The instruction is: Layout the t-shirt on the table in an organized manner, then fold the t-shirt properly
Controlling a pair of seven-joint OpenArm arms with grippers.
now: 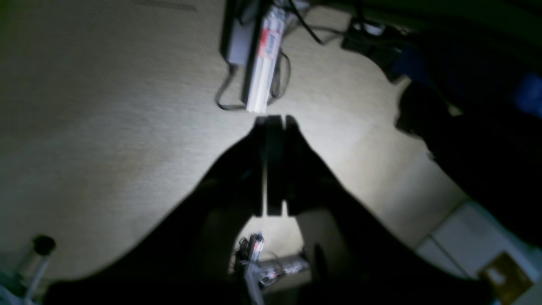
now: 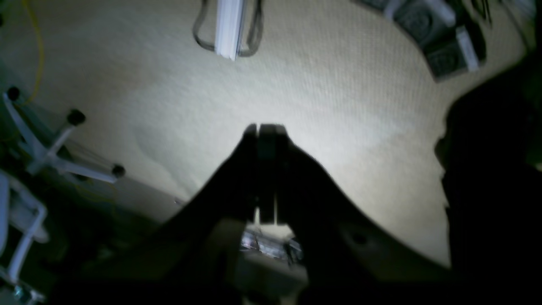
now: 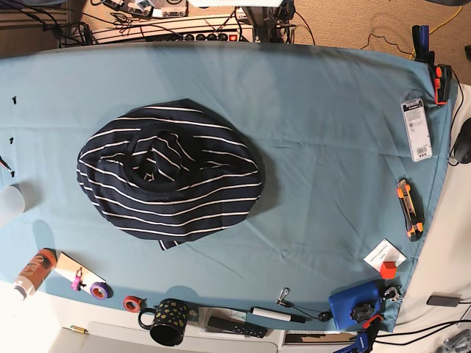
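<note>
- The t-shirt [image 3: 171, 174] lies bunched in a rounded heap left of centre on the counter [image 3: 331, 132].
- Left tool [image 1: 275, 120] is clenched, empty, over carpet.
- Right tool [image 2: 266, 127] likewise clenched, holding nothing.

Soft matt knit cloth makes up the t-shirt [image 3: 171, 173], navy with thin white stripes, lying in loose rumpled folds. The bench [image 3: 324, 132] wears a smooth teal cloth — matt, faintly creased. A glossy dark mug [image 3: 166, 322] with pale dots sits at its near edge, and the wrist views show rough, ribbed beige carpet [image 1: 106, 127] — dull, blurred.
</note>
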